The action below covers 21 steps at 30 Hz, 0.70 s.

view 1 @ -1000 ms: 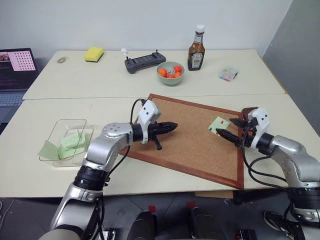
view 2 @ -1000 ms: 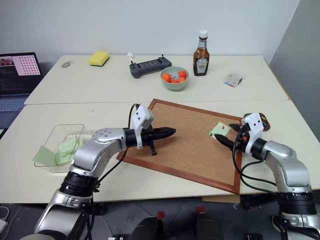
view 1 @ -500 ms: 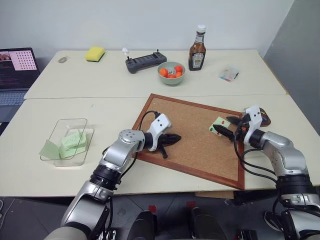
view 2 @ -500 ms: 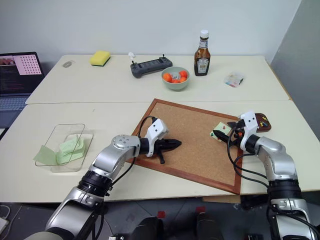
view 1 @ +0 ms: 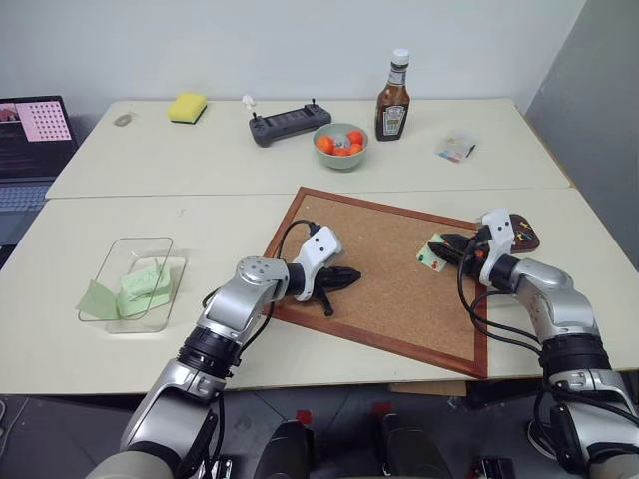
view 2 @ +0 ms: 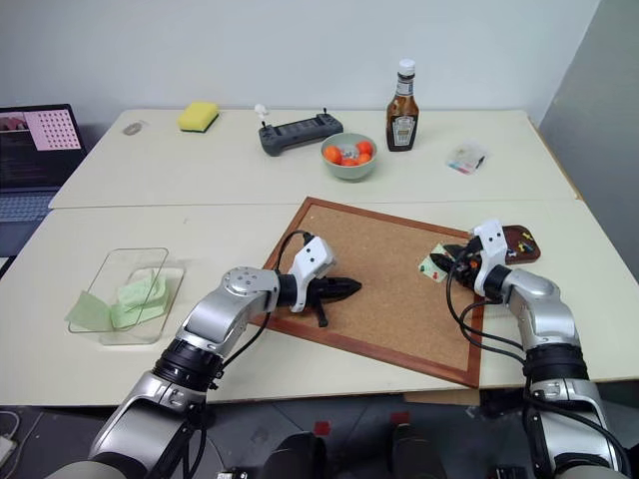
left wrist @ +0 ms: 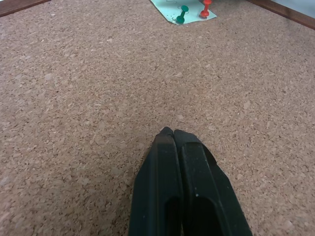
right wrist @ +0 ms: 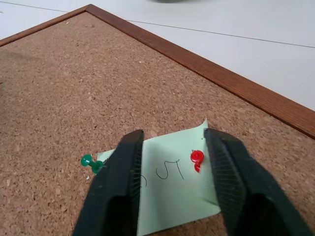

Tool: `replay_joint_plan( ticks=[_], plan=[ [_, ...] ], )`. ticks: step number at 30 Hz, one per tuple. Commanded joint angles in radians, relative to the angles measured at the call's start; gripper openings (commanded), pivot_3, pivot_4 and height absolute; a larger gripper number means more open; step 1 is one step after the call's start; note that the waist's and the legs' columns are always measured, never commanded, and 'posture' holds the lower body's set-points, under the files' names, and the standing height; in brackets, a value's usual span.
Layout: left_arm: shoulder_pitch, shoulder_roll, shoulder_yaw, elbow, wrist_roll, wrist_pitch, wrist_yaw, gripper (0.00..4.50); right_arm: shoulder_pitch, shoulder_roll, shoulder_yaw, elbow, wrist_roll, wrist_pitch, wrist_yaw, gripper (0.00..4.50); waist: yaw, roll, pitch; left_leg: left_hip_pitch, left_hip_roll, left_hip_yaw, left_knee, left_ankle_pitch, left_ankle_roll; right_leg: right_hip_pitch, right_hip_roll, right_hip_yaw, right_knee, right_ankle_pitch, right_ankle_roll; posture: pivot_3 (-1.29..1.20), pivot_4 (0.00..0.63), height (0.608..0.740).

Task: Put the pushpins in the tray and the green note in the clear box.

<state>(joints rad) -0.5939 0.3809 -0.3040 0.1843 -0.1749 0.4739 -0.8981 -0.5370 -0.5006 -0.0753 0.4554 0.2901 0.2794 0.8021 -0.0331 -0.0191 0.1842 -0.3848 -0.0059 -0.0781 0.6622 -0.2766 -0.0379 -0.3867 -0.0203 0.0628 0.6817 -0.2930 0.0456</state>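
Clearly pale green note (right wrist: 172, 189) (two red, one green pin), perhaps marked "5", between spread right claw (right wrist: 170, 187) fingers.

Left arm reaches in over the cork board (view 1: 389, 269) from its near-left edge, elbow bent, and the left gripper (left wrist: 172, 135) sits low over the middle of the board with both fingers pressed flat together. Right arm comes in from the board's right edge; right gripper (right wrist: 172, 147) hovers there, fingers (right wrist: 115, 182) apart.
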Motion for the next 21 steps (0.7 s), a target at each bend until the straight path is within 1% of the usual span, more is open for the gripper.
replay_joint_plan(
  ticks=[1,4,7,12,21],
  plan=[
    [0.008,0.006,0.002,-0.024,0.008,0.016,-0.006,0.0,-0.028,-0.004,-0.009,0.011,-0.02,-0.043,-0.008,1.07,0.0,0.0,0.0,0.0,0.0,0.0,0.0,0.0,0.0,0.0,0.0,0.0,0.0,0.0,0.0,0.0,0.15,0.74],
    [0.009,0.007,0.002,-0.026,0.006,0.019,-0.007,0.0,-0.03,-0.006,-0.011,0.013,-0.024,-0.055,-0.006,0.45,0.0,0.0,0.0,0.0,0.0,0.0,0.0,0.0,0.0,0.0,0.0,0.0,0.0,0.0,0.0,0.0,0.15,0.74],
    [0.004,0.006,0.003,-0.022,0.007,0.02,-0.01,0.0,-0.03,-0.007,-0.01,0.015,-0.033,-0.066,-0.007,0.02,0.0,0.0,0.0,0.0,0.0,0.0,0.0,0.0,0.0,0.0,0.0,0.0,0.0,0.0,0.0,0.0,0.15,0.74],
    [-0.006,0.004,0.004,-0.015,0.009,0.021,-0.011,0.0,-0.033,-0.006,-0.016,0.017,-0.037,-0.083,-0.013,0.02,0.0,0.0,0.0,0.0,0.0,0.0,0.0,0.0,0.0,0.0,0.0,0.0,0.0,0.0,0.0,0.0,0.15,0.74],
    [-0.018,-0.004,-0.002,0.001,0.028,0.025,0.004,0.0,-0.015,-0.017,-0.052,-0.073,0.016,-0.042,0.018,0.02,0.0,0.0,0.0,0.0,0.0,0.0,0.0,0.0,0.0,0.0,0.0,0.0,0.0,0.0,0.0,0.0,0.15,0.74]
  ],
)
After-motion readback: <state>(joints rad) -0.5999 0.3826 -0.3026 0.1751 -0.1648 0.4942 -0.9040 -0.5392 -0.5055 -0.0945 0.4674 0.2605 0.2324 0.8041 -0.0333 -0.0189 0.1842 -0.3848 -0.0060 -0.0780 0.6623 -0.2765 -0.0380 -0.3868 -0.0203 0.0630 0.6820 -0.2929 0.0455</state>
